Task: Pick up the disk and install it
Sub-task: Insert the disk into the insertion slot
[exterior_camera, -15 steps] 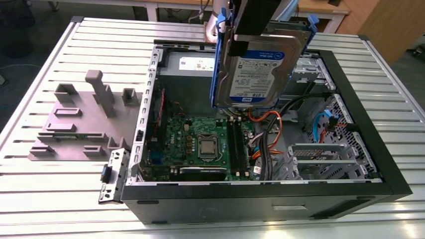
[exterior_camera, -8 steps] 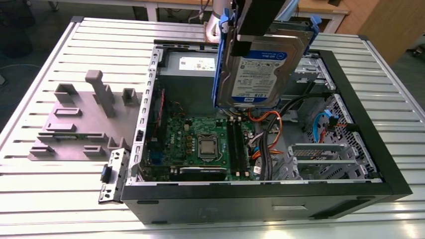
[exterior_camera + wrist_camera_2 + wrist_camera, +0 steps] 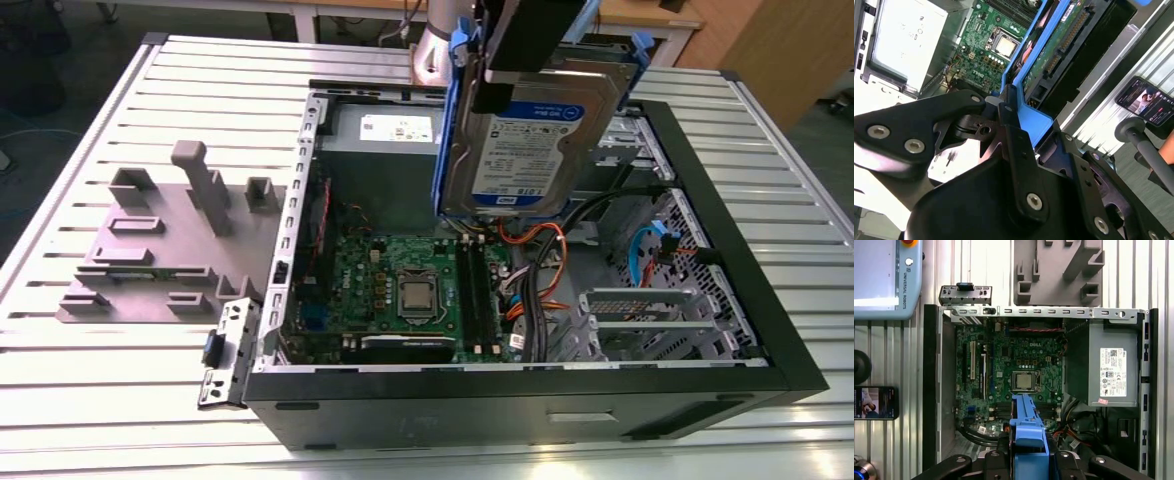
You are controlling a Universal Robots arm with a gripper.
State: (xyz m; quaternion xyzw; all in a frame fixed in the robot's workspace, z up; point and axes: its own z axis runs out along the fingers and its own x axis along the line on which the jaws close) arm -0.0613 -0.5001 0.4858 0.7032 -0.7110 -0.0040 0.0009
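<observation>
Clamping the disk (image 3: 534,135) upright, the tool (image 3: 1028,460) hangs over the case (image 3: 534,390).

A robotics lab or workshop — a ribbed metal table (image 3: 80,390) carries an opened computer case (image 3: 534,405) and a grey holder block (image 3: 147,265), a robot's control tablet (image 3: 884,285) beside it, wooden desks (image 3: 683,22) behind

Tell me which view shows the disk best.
The exterior view: the disk hangs face-on, label visible, held by the gripper above the open computer case. The second wrist view shows its connector edge and blue rail; the first wrist view shows that rail end-on.
</observation>
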